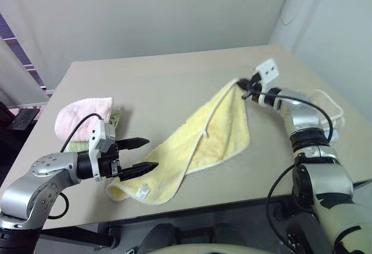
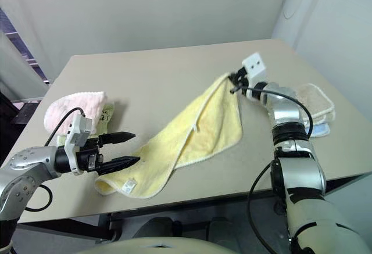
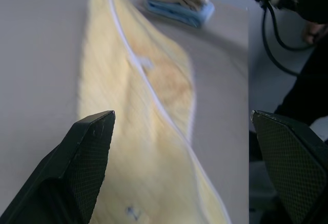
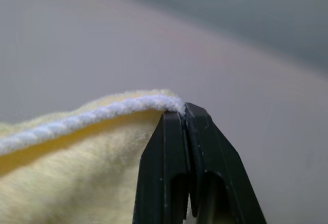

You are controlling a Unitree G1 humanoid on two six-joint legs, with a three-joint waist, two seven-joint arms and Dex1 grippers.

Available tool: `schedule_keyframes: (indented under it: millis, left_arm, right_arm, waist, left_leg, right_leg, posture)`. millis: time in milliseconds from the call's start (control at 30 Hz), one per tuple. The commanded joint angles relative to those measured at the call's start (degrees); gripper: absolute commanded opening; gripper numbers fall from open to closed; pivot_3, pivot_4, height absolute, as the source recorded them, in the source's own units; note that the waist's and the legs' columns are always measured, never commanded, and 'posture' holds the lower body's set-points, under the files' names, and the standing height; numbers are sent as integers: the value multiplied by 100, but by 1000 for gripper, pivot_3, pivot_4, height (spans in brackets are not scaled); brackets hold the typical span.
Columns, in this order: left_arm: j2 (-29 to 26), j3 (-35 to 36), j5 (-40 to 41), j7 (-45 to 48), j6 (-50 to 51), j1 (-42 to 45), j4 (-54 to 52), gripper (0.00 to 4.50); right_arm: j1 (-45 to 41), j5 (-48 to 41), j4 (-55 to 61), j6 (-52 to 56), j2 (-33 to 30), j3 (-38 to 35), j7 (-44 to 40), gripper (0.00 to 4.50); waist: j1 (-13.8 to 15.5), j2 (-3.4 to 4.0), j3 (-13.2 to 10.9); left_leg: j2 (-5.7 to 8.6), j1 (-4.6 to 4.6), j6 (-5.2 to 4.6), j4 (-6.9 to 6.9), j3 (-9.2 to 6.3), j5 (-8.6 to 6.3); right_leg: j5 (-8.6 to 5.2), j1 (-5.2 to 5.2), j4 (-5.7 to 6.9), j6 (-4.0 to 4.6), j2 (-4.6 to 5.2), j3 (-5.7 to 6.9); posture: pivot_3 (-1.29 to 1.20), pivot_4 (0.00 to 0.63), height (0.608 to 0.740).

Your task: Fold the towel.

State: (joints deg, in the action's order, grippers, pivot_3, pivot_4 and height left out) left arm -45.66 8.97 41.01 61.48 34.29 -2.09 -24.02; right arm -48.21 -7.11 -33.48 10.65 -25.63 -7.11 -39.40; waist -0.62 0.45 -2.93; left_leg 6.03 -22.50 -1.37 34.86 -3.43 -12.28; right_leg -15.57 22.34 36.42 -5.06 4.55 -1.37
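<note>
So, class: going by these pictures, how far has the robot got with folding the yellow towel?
Done: the right pincer has shut on a corner of the towel at its whitish edging and holds it raised off the table. In hand: the towel hangs sloping from that corner, its other end lying on the table near the open left pincer. Left: no fold is laid yet; the left pincer holds nothing.

The light is soft and even, and the table [image 1: 174,79] looks pale with only faint shadows. In the left wrist view the towel [image 3: 148,131] is blurry and smeared, most of all near the top of the frame. In the right wrist view the wall behind is a soft grey blur, but the towel's edge at the middle is sharp.
</note>
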Motion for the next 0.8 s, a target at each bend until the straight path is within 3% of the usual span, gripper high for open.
schedule_keyframes:
  millis: [33, 200, 467, 600, 800]
  left_arm:
    - [-76, -428, -500, 384, -560, 142, 188, 4500]
    - [254, -913, -873, 528, -1040, 605, 599, 4500]
    - [748, -1543, -1036, 651, -1067, 1297, 852, 4500]
    - [997, -2255, -1497, 890, -1283, 1518, 1358, 4500]
    - [1946, -2696, -1839, 767, -1427, 2026, 2512, 4500]
  right_arm:
    - [63, -416, 1665, 819, 336, -260, 765, 46]
    - [-315, -341, 2349, 1408, 820, -293, 1937, 46]
    - [-1108, 45, 1396, 1156, 975, -209, 3055, 46]
    - [-1279, 301, 482, 652, 872, -156, 3286, 46]
    - [-1247, 231, 307, 591, 904, -148, 3248, 46]
  waist:
    - [1, 2, 0]
    - [-2, 7, -2]
    - [-14, 4, -1]
    - [-21, 5, -1]
    - [-26, 5, -2]
  left_leg:
    - [1, 0, 0, -3, 0, 0]
    - [3, -1, 1, -11, 3, 0]
    - [6, -6, 3, -21, 4, 2]
    - [8, -4, 3, -25, 4, 4]
    - [5, -7, -4, -23, 3, 8]
  right_leg:
    - [0, 1, -1, 0, 1, 0]
    - [2, 8, -1, 4, 4, -4]
    - [4, 21, -2, 3, 2, -3]
    - [5, 18, -6, 3, 1, -3]
    - [9, 20, -1, -4, -2, -4]
  posture:
    - [0, 0, 740]
    - [0, 0, 740]
    - [0, 0, 740]
    - [0, 0, 740]
    - [0, 0, 740]
